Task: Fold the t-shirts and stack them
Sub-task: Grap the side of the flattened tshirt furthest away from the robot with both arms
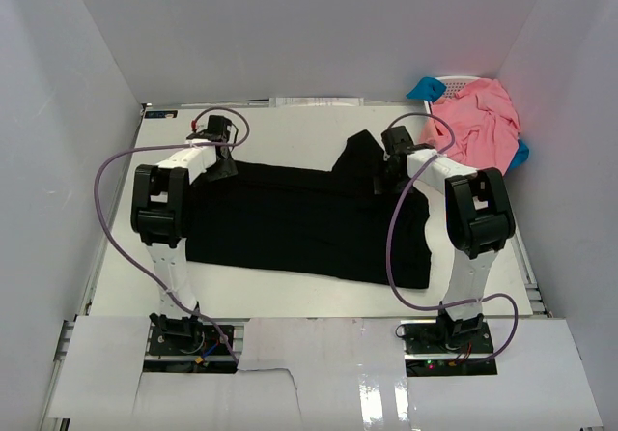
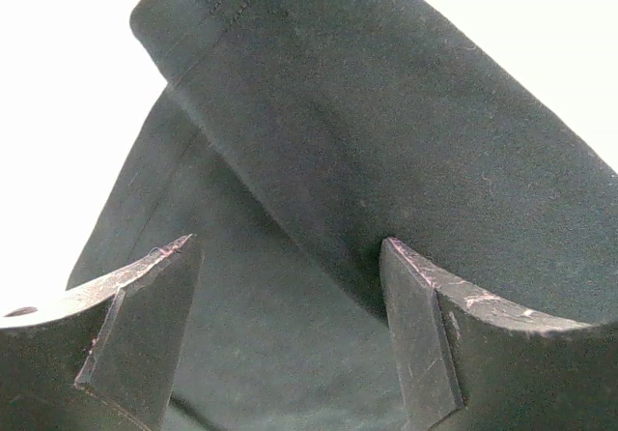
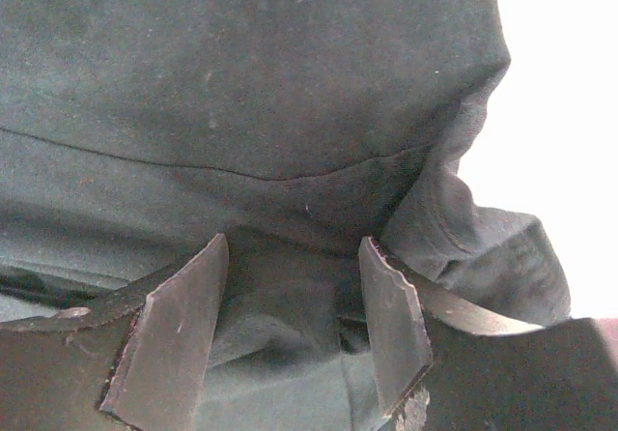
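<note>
A black t-shirt (image 1: 299, 223) lies spread across the middle of the table, with one sleeve (image 1: 359, 151) sticking up at the far right. My left gripper (image 1: 224, 165) is low over its far left corner. In the left wrist view it (image 2: 288, 247) stands open astride the black t-shirt (image 2: 386, 141), where a hemmed flap lies folded over. My right gripper (image 1: 386, 175) is at the far right by the sleeve. It (image 3: 294, 243) stands open with bunched black t-shirt (image 3: 241, 93) between the fingers, not pinched. A salmon-pink t-shirt (image 1: 475, 122) lies heaped at the back right.
The pink heap rests in a white lattice basket (image 1: 454, 85) in the back right corner, with blue cloth (image 1: 425, 88) poking out beside it. White walls enclose the table on three sides. Purple cables loop from both arms.
</note>
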You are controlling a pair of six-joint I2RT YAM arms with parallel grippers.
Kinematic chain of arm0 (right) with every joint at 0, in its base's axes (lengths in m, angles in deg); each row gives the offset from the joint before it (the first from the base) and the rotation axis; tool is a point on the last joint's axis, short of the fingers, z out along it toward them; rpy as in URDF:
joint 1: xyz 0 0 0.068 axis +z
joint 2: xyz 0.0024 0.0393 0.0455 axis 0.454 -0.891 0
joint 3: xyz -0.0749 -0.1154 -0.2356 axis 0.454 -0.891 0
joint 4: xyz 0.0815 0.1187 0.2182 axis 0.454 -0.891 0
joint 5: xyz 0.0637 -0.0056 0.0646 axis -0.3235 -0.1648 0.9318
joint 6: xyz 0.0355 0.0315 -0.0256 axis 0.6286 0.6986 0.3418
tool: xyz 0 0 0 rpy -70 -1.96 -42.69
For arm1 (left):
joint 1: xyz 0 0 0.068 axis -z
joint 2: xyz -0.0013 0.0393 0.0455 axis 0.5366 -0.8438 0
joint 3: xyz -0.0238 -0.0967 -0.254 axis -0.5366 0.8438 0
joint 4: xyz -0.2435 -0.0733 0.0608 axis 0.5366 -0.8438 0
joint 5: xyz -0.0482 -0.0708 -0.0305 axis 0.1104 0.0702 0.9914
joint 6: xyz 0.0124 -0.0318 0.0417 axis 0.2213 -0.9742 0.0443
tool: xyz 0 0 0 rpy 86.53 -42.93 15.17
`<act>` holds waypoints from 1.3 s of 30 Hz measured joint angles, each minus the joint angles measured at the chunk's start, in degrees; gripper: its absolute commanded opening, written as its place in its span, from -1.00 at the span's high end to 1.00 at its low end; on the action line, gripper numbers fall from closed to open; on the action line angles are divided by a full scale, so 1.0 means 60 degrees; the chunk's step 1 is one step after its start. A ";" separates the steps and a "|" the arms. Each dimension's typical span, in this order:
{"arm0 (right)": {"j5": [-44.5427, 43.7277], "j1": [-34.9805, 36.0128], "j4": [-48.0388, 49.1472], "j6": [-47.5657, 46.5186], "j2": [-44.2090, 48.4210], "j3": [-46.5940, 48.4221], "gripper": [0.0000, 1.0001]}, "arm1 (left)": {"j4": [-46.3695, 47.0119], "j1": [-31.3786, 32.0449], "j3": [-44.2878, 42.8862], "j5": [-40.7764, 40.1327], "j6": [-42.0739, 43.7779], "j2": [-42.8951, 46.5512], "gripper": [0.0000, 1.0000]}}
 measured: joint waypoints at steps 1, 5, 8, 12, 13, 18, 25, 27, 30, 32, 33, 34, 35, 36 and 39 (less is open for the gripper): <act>0.0000 0.0055 0.0069 0.0026 0.0157 -0.0233 -0.25 | 0.0044 -0.0015 0.0372 -0.0036 -0.0062 0.0255 -0.68; 0.0004 0.0175 0.0168 0.0087 0.0590 -0.0816 -0.28 | 0.0025 -0.0073 0.1741 -0.0095 -0.0168 0.1246 -0.68; 0.0015 0.0200 0.0098 0.0146 0.0688 -0.0896 -0.30 | -0.0007 -0.0102 0.2368 -0.0080 -0.0219 0.1708 -0.68; 0.0007 0.0197 -0.0601 0.0237 0.0652 -0.0543 -0.32 | 0.0025 -0.0109 0.2769 -0.0066 -0.0222 0.2014 -0.67; -0.0007 0.0193 -0.0863 0.0240 0.0601 -0.0295 -0.32 | 0.0047 -0.0113 0.2914 -0.0066 -0.0219 0.2120 -0.67; -0.0146 0.0168 -0.1668 0.0211 0.0120 0.1829 -0.32 | -0.0055 -0.0182 0.3606 -0.0066 -0.0219 0.2692 -0.67; 0.0299 0.0168 -0.1282 -0.0204 -0.1020 0.4237 -0.25 | -0.0168 -0.0215 0.3949 -0.0062 -0.0204 0.3013 -0.67; 0.0623 0.0168 -0.0951 -0.0346 -0.1763 0.4943 -0.13 | -0.0390 -0.0222 0.3785 -0.0015 -0.0182 0.2940 -0.68; 0.1166 0.0168 -0.0619 -0.0561 -0.2932 0.5931 -0.12 | -0.0812 -0.0233 0.3180 0.0178 -0.0117 0.2703 -0.69; 0.1512 0.0168 -0.0321 -0.0714 -0.3628 0.6411 -0.13 | -0.1049 -0.0233 0.2452 0.0335 -0.0098 0.2543 -0.69; 0.1679 0.0168 -0.0200 -0.0783 -0.3901 0.6564 -0.14 | -0.1202 -0.0233 0.1920 0.0430 -0.0076 0.2419 -0.69; 0.1807 0.0168 -0.0120 -0.0845 -0.4091 0.6677 -0.14 | -0.1239 -0.0233 0.1486 0.0488 -0.0076 0.2299 -0.69; 0.1912 0.0171 -0.0073 -0.0918 -0.4266 0.6827 -0.15 | -0.1264 -0.0233 0.0976 0.0528 -0.0076 0.2146 -0.69; 0.2007 0.0171 -0.0018 -0.0987 -0.4415 0.6980 -0.16 | -0.1297 -0.0229 0.0546 0.0546 -0.0076 0.1996 -0.69; 0.2233 0.0168 0.0342 -0.1213 -0.4717 0.7446 -0.18 | -0.1479 -0.0164 -0.0583 0.0579 -0.0080 0.1512 -0.69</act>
